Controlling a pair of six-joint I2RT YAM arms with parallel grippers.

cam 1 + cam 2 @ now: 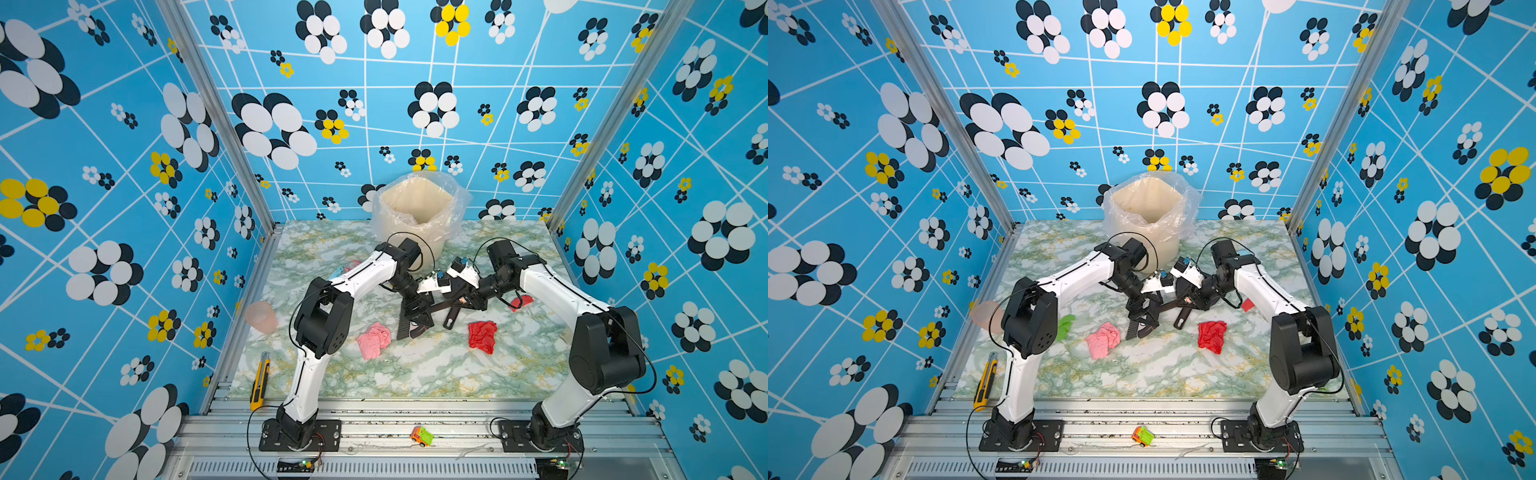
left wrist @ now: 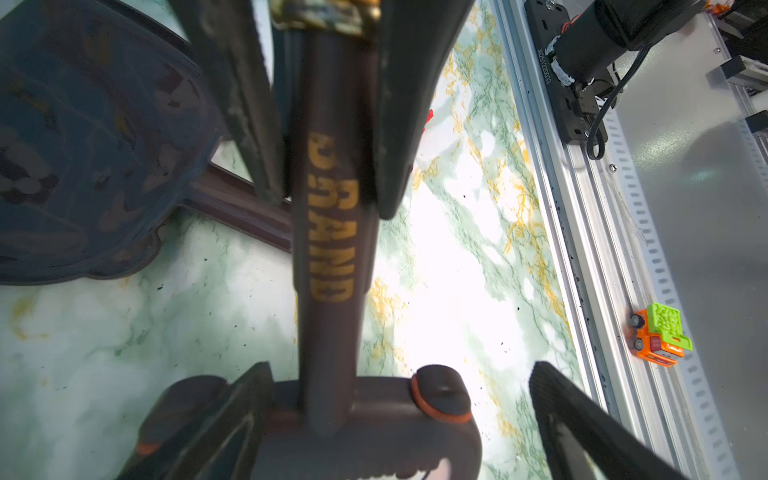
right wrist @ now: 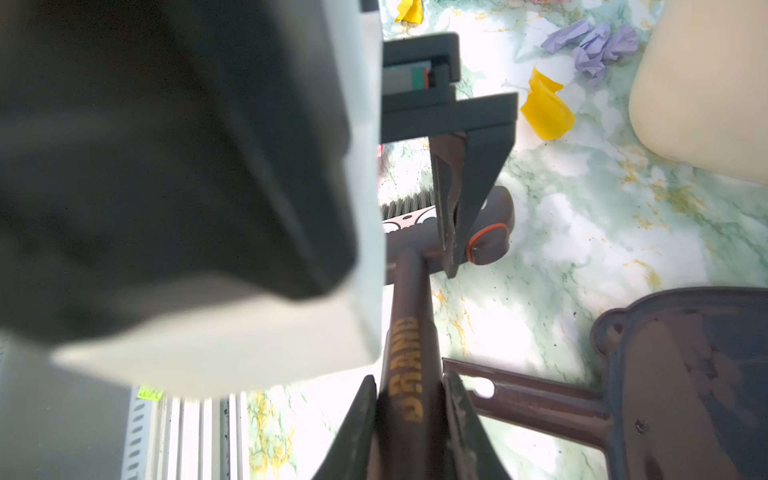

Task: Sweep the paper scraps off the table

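A dark brown hand brush (image 1: 409,326) is held up over mid-table (image 1: 415,374), beside a dark dustpan (image 3: 685,374). My right gripper (image 3: 409,378) is shut on the brush's handle (image 2: 332,208). My left gripper (image 2: 401,370) stands open, its fingers (image 2: 573,415) spread wide by the brush head, gripping nothing. Both grippers meet over the brush in both top views. Paper scraps lie around: a pink wad (image 1: 374,340), a red wad (image 1: 483,336), a smaller red one (image 1: 521,302), a green one (image 1: 1066,325), yellow pieces (image 3: 546,110) and lavender wads (image 3: 594,43).
A cream bin with a clear plastic liner (image 1: 419,212) stands at the back middle. A pink cup (image 1: 262,316) and a yellow utility knife (image 1: 260,380) sit at the left edge. A small orange-green toy car (image 1: 421,436) rests on the front aluminium rails.
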